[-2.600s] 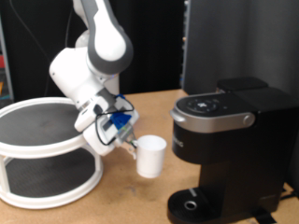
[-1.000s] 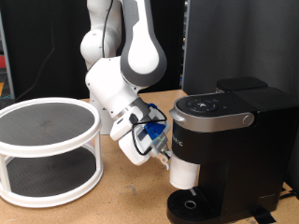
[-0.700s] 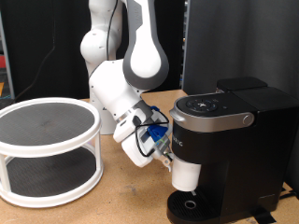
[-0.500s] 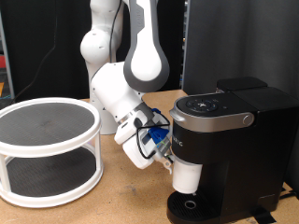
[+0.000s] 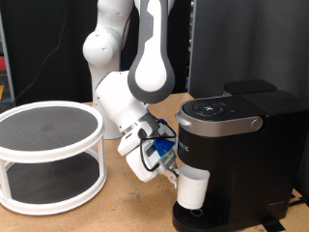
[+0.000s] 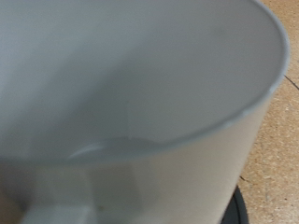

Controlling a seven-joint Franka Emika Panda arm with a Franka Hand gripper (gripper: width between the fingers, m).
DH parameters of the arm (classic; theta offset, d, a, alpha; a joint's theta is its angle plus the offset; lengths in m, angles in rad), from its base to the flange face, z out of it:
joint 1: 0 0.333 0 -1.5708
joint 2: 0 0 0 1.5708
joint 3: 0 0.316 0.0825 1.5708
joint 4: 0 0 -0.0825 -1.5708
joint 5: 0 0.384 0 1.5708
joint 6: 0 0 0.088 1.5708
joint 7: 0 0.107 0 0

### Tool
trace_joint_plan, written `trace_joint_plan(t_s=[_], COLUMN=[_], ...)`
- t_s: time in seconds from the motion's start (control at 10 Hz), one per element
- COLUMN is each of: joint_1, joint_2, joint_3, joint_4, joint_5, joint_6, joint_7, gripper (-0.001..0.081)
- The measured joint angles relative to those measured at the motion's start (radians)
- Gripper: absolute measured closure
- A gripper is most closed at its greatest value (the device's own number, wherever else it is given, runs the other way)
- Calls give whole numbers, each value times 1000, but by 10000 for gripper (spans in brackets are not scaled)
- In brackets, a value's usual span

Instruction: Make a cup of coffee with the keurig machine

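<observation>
The claw (image 5: 172, 174) grasps the cup (image 5: 193, 188), which hangs upright under the brew head of the keurig (image 5: 232, 155), just above the drip tray (image 5: 198, 214). Whether its base already touches the tray cannot be told from the exterior view; a thin dark gap seems to remain. In the wrist view the cup (image 6: 140, 103) fills nearly the whole picture, its rim level and its inside bare, with a sliver of the dark tray (image 6: 238, 210) and the wooden desk (image 6: 285, 140) past its edge.

The step in hand looks like seating the cup on the tray. To do it well:

1. Keep the cup upright and lower it straight, so its base lands flat and not on 1 edge.
2. Centre it under the spout; in the exterior view it sits towards the tray's near side, so a small push inward may be wise.
3. Mind the clearance, as the rim is close under the brew head and the claw is close beside the machine's front.
4. Let go only once the base bears on the tray, then draw away sideways without dragging the cup.

The white 2-tier stand (image 5: 48, 155) at the exterior view's left is well apart and no hindrance.
</observation>
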Motion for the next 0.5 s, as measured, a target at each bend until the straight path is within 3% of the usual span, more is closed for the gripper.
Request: trace_joint_plan(t_s=[0.5], joint_1=[-33], joint_2=[83], joint_3=[16], joint_4=[33], joint_5=[11], joint_6=[-60], joint_7=[0], gripper=[739])
